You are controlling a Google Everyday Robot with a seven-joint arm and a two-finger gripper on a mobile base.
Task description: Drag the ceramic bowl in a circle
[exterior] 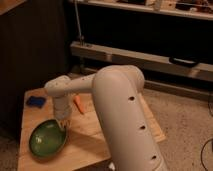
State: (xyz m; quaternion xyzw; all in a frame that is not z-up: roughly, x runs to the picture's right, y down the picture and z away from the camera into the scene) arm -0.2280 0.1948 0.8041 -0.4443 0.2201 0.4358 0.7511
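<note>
The ceramic bowl (48, 139), wide, shallow and glossy green with a darker rim, hangs tilted from my gripper over the wooden table (85, 137) near its front left corner. My gripper (62, 125) reaches down from the white arm (120, 100) and sits at the bowl's far right rim, holding it. The arm's thick white forearm fills the middle and right of the view and hides part of the table behind it.
A small orange object (78, 103) lies on the table just behind the gripper. A blue object (36, 101) lies at the table's back left. A dark wall and a metal shelf rail (150, 57) stand behind the table. Speckled floor lies to the right.
</note>
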